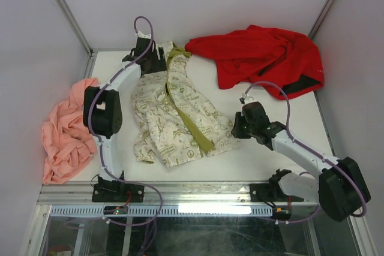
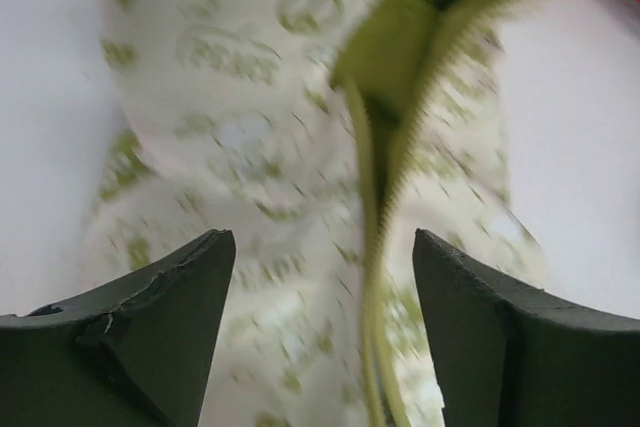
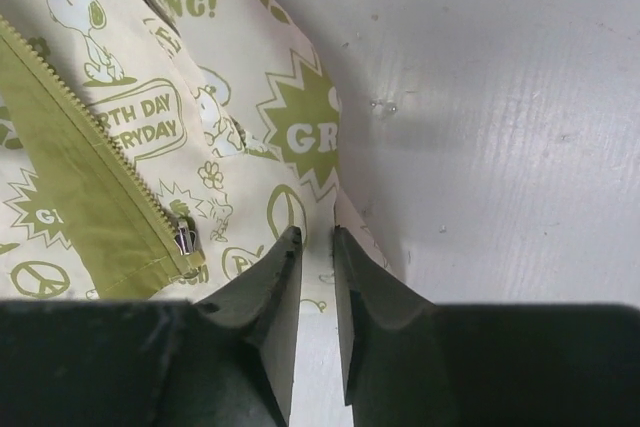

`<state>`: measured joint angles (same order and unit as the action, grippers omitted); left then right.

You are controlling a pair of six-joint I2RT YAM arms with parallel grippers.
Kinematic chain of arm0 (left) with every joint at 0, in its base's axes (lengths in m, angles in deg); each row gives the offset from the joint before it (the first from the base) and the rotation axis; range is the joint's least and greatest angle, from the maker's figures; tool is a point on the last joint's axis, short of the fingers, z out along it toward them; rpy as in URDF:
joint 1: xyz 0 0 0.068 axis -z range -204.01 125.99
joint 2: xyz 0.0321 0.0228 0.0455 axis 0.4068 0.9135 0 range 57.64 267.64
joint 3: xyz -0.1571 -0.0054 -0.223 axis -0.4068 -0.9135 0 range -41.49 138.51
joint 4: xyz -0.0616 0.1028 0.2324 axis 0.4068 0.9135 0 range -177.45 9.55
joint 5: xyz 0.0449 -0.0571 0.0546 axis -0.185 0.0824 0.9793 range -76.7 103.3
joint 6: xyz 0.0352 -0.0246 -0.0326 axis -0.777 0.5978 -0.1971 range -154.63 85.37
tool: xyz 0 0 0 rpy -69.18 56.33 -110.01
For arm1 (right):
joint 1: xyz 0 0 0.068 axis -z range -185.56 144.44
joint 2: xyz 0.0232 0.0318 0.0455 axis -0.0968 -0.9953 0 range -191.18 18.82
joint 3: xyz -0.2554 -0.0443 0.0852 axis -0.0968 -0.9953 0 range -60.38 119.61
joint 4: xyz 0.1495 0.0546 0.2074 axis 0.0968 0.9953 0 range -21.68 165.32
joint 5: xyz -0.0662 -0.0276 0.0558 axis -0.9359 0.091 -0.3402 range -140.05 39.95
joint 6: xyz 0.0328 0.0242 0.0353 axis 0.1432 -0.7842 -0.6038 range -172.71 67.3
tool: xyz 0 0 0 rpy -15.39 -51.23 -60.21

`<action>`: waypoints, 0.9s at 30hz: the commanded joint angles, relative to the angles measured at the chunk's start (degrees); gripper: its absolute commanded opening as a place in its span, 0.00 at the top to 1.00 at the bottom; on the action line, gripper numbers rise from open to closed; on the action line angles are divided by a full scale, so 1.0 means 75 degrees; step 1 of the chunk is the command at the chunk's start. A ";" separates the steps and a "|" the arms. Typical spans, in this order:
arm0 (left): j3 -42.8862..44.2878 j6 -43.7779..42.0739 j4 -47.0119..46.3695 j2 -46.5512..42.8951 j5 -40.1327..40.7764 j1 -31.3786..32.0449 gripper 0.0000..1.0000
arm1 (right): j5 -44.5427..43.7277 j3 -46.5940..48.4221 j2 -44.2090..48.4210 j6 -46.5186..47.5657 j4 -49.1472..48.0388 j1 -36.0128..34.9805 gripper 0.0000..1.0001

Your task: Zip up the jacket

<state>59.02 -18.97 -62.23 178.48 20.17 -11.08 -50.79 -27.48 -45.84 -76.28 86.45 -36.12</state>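
Nearest the arm bases, the right gripper is being shown down at the jacket's lower hem corner on the right side, its fingers drawn to a narrow slit with cream fabric showing in the gap. Whether the hem is being pinched cannot be told. Just left of those fingertips, the metal zipper slider is being seen at the bottom end of the olive zipper tape, lying flat on the printed fabric. The jacket is being shown spread in the middle of the white worktop, hem toward the arms and collar toward the far wall, its front open with a long olive lining strip running down it. Off to the left, a salmon-pink garment is being shown bunched at the worktop edge, apart from the jacket. Farther back, the left gripper is being held over the jacket's upper part near the collar, jaws spread wide and nothing between them; the wrist view is blurred, and the parted zipper teeth are being seen below. The olive hood is being seen just beside that gripper. At the far right, a red garment is being shown heaped, near the hood.
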 commanded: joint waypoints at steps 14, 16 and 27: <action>-0.6307 0.2352 -0.1298 -0.6141 -0.0715 0.2413 0.25 | 0.0759 0.1060 0.0116 0.0248 -0.0723 -0.1467 0.58; -0.6956 0.2552 -0.1210 -0.6474 -0.0786 0.2508 0.26 | 0.0842 0.1240 -0.0322 0.0330 -0.0934 -0.1482 0.57; -0.9573 0.4050 -0.1017 -0.7560 0.0603 0.2327 0.26 | 0.0568 0.2190 -0.3036 0.0557 -0.1596 -0.0950 0.49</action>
<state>-9.13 5.40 -69.14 124.14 18.90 7.48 -46.11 -14.19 -63.64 -72.80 79.07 -46.26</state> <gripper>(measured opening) 0.737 0.493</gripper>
